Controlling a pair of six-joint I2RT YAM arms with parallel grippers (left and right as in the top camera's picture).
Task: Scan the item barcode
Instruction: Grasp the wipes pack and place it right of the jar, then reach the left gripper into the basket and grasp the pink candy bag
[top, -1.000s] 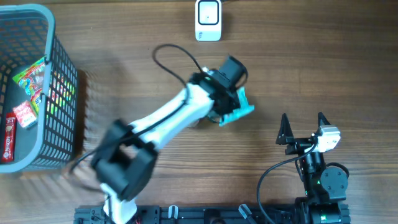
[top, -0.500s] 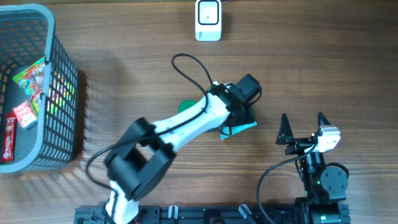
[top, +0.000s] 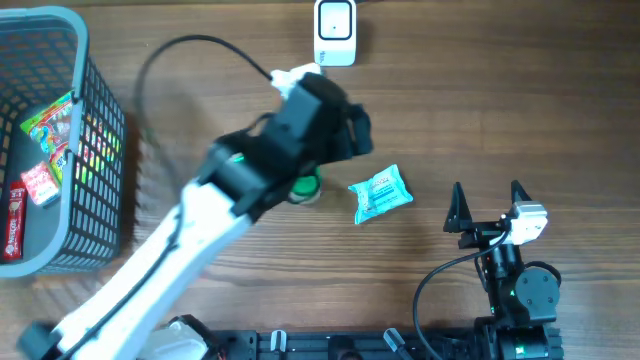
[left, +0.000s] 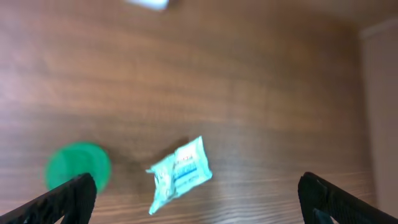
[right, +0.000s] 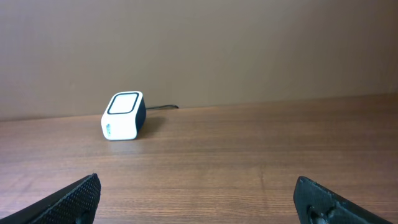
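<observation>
Brown wood-grain tabletop (top: 500, 90) fills the overhead view, with a plain tan wall behind it in the right wrist view. At the far edge stands a white barcode scanner (top: 334, 32) with a dark-outlined white square face and a cable leading off behind it.

The item, a small teal packet (top: 381, 194) with white print, lies flat and slightly askew on the tabletop near the middle, touched by nothing. Just to its left sits a round green object (top: 303, 186), partly hidden under the left arm (top: 240, 190); what it is cannot be told.

The left claw (left: 196, 190) is spread wide and grips nothing. Its two dark fingertips (left: 74, 193) frame the wrist view, with the packet and the green object on the wood between them and clear of both.

The right claw (top: 487, 195) is also spread wide and empty, resting near the front right of the tabletop, beside the packet but apart from it, and facing the scanner.

At the left edge stands a grey mesh basket (top: 100, 150) holding several colourful snack packs (top: 52, 130).
</observation>
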